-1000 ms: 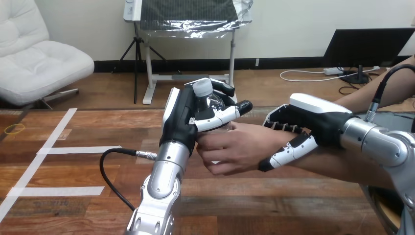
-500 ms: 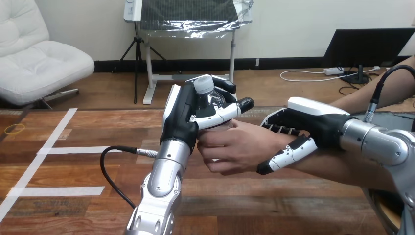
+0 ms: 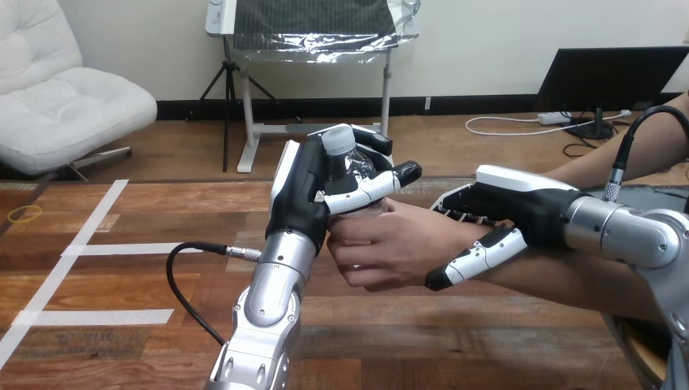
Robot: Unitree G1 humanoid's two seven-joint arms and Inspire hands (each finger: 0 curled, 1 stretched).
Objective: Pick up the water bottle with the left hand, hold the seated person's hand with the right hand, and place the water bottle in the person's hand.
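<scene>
**Item 1, water bottle** (image 3: 355, 169): clear plastic with a pale cap (image 3: 337, 143). It stands upright, raised above the wooden counter (image 3: 455, 333), and is shared between two hands. Only its cap and upper body are visible.

**Item 2, left hand** (image 3: 307, 195): it grasps the bottle. Its palm lies against the bottle's left side, its fingers (image 3: 375, 147) wrap round behind the neck, and its thumb (image 3: 376, 184) crosses the front just below the cap. Its silver forearm (image 3: 272, 292) rises to the bottle from below.

**Item 3, person's hand** (image 3: 398, 244): it reaches the bottle from the right, directly beneath the left hand's thumb. Its fingers curl in against the bottle's lower part and touch the heel of the left hand. Whether it fully encloses the bottle cannot be told.

**Item 4, right hand** (image 3: 524, 203): it is well to the right of the bottle and is held open over the person's wrist (image 3: 473, 232). Its fingers (image 3: 459, 208) reach over the far side and its thumb (image 3: 475, 258) lies along the near side, with the wrist between them. The person's forearm (image 3: 569, 280) runs on to the right beneath it.

**Item 5, white tape strips** (image 3: 122, 249): they lie flat on the counter, well to the left of the bottle.

**Item 6, yellow ring** (image 3: 24, 214): small, at the far left, farther from the bottle than the tape.
</scene>
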